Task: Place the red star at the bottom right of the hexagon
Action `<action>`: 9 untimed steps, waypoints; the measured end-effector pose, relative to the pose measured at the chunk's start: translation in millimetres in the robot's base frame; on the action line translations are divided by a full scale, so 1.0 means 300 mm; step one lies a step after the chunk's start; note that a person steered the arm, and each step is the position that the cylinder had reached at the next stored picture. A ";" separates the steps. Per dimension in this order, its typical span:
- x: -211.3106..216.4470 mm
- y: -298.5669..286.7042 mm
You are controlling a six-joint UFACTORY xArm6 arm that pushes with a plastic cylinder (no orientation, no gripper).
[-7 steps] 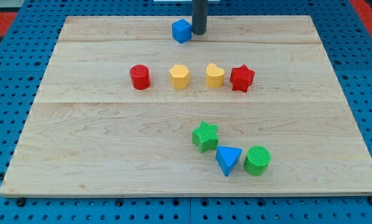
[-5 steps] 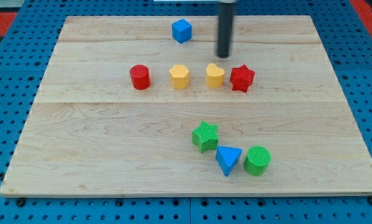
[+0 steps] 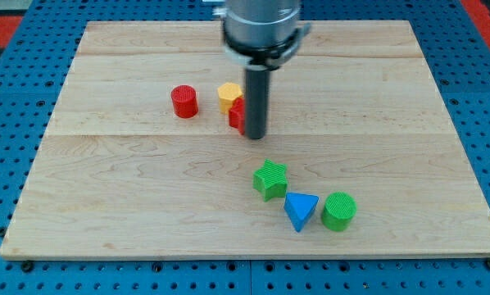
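Two red blocks (image 3: 183, 101), two green blocks (image 3: 270, 179)

The rod (image 3: 255, 106) hides most of a red block (image 3: 237, 113).

Bright, even, diffuse light across the pale wooden tabletop (image 3: 147, 205), apparently from overhead. Only short, soft shadows hugging the bases of the green star (image 3: 270, 179), blue triangle (image 3: 301, 211) and green cylinder (image 3: 339, 211), all below the rod (image 3: 256, 102). No hard glare on the tabletop; faint sheen at most. Slight motion blur on the rod and its grey housing above, edges softened. Red block (image 3: 238, 113) left of the rod smeared, shape indistinct. Elsewhere crisp focus, wood grain sharp. No noticeable edge distortion.
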State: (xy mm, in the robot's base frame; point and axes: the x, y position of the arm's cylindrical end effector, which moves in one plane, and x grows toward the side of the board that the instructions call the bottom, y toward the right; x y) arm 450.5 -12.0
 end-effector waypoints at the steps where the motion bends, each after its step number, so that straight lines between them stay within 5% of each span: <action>1: 0.043 -0.188; 4: -0.127 -0.227; 8: -0.072 0.052; 9: -0.138 -0.053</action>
